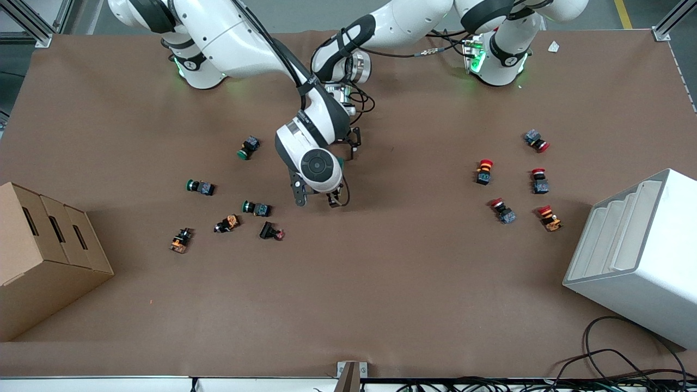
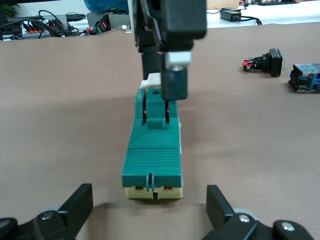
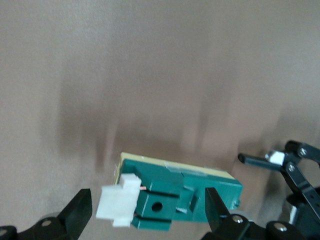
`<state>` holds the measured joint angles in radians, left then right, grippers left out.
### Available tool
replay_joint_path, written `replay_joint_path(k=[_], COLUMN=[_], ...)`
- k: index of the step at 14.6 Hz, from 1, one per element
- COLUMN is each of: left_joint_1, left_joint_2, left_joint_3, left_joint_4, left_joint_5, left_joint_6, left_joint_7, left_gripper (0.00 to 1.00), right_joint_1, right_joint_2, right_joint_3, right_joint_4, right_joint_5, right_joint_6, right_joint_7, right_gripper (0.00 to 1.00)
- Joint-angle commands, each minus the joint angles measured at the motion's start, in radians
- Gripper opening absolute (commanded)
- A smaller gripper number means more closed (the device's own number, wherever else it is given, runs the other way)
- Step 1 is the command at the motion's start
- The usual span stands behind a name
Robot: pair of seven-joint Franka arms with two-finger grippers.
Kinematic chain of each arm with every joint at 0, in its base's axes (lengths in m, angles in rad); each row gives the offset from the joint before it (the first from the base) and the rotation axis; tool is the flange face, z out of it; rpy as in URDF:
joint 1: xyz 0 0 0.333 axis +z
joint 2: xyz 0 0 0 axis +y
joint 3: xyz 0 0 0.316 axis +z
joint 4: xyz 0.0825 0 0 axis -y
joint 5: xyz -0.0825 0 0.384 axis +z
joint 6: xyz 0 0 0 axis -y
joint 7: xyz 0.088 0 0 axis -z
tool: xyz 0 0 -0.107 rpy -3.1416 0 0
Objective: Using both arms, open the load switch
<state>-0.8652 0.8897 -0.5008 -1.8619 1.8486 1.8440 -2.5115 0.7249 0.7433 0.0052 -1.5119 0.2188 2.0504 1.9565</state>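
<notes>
Directly over the load switch (image 3: 172, 197), the right gripper (image 3: 145, 207) hung with fingers spread astride its white lever (image 3: 117, 202), while the left gripper (image 2: 150, 207) waited open at the switch's other end, mid-table (image 1: 381, 283).

Dark-green load switch (image 2: 152, 157), flat on table, white lever (image 3: 119, 199)

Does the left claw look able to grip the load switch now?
Probably yes: the open left claw faces the load switch's bare end; the right claw is at its lever end.
</notes>
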Motion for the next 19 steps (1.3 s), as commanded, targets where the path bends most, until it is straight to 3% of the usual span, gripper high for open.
replay_joint_path(k=[1,5,19], left_joint_1=[-0.008,-0.008,-0.006], left_joint_2=[0.017,0.021,0.023], left_joint_3=[0.019,0.019,0.019], left_joint_4=[0.006,0.004,0.000], left_joint_5=[0.020,0.020,0.020], left_joint_6=[-0.002,-0.002,-0.002], left_joint_7=[-0.015,-0.015,-0.020], left_gripper=[1.00,1.00,1.00], right_joint_1=[0.004,0.005,0.048], right_joint_2=[-0.001,-0.005,-0.012], right_joint_3=[-0.005,-0.004,0.015], right_joint_4=[0.059,0.105,0.104], right_joint_5=[0.027,0.025,0.011], right_joint_6=[-0.115,-0.228,-0.378], right_joint_7=[0.016,0.016,0.012], right_gripper=[1.00,1.00,1.00])
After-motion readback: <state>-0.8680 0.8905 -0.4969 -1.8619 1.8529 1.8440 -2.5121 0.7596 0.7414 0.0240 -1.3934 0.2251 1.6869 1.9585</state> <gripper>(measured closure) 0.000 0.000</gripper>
